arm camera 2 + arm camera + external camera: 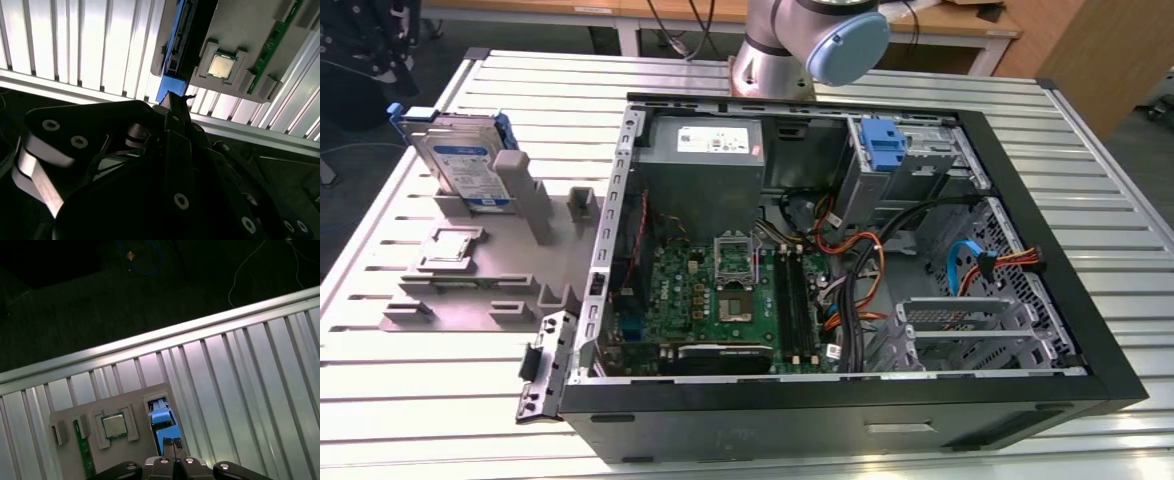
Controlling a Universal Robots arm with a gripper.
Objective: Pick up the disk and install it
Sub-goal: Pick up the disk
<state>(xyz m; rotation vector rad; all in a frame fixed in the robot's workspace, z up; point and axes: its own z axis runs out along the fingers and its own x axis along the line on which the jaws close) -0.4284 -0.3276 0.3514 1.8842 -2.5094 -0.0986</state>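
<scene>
A flat silver hard disk (460, 160) with a blue-and-white label and blue plastic side rails stands upright on its edge in a slot of a grey moulded fixture plate (467, 290). The plate lies on the ribbed aluminium table (1121, 200), at the exterior view's left of an open black computer case (854, 400). The disk has not been lifted and sits well apart from the case's drive bays.

The robot's dark gripper (173, 442) points down at the fixture from above. Its fingertips are pressed together and hold nothing. In both wrist views the gripper (173, 97) lines up near the blue top edge of the disk (161, 421), but it appears to be clear of it and not touching.

The same plate also carries a square silver processor chip (114, 425) and a green memory stick (82, 450), each in its own recess beside the disk (179, 35).

Judged from these views, the disk is a stiff metal block, fairly heavy for its size, with smooth faces that could slip in a light grip. It would not take knocks well. The blue rails look thinner and likely to flex. The sound hold appears to be across the two broad flat faces, on the upper part that rises free of the slot. The jaws would first have to open wider than the disk's thin edge.
</scene>
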